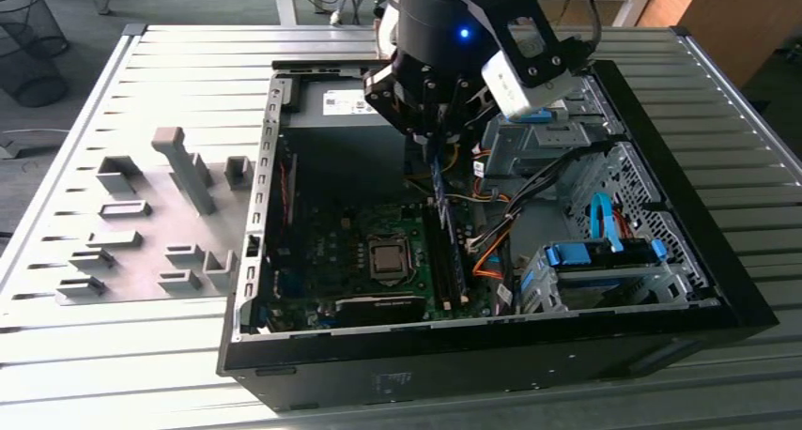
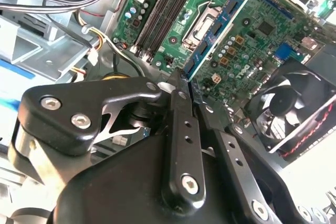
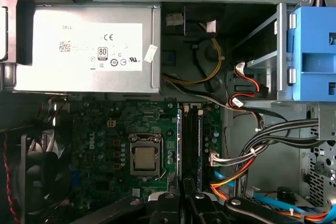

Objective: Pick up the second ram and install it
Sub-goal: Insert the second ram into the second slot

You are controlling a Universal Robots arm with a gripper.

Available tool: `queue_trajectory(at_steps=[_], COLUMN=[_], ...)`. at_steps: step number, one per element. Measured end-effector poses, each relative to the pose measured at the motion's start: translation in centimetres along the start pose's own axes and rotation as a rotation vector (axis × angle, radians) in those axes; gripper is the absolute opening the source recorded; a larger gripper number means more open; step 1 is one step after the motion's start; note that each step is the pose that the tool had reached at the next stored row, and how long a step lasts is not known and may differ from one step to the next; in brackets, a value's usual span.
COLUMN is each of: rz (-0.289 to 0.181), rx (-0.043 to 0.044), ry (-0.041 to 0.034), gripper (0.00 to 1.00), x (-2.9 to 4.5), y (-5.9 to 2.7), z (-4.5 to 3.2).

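The computer case (image 1: 701, 289) lies open on the tabletop (image 1: 150, 355), with a rack of holders (image 1: 138, 228) on the tabletop at the exterior view's left. Inside the case the circuit board (image 1: 351, 252) lies flat, the drive cage (image 1: 602, 270) at its right. The pincer (image 1: 433, 134) hangs over the memory slots (image 1: 445, 261), pinching the memory board (image 2: 212, 38) edge-down above them.

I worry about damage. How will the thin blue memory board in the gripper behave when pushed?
The second ram looks thin and flat, so probably stiff along its length yet breakable if bent sideways. Held near the middle by the gripper, it may tilt.
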State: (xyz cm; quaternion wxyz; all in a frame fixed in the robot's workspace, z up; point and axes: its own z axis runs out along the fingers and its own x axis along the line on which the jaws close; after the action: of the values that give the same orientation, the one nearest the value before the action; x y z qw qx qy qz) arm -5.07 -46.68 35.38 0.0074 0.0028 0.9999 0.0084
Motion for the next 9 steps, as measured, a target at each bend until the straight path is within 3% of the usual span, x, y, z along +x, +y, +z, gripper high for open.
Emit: queue_trajectory(at_steps=[9], rz=[-0.001], rx=[0.0], ry=[0.0], gripper=[0.14], x=[-0.01], y=[-0.02], z=[1.31])
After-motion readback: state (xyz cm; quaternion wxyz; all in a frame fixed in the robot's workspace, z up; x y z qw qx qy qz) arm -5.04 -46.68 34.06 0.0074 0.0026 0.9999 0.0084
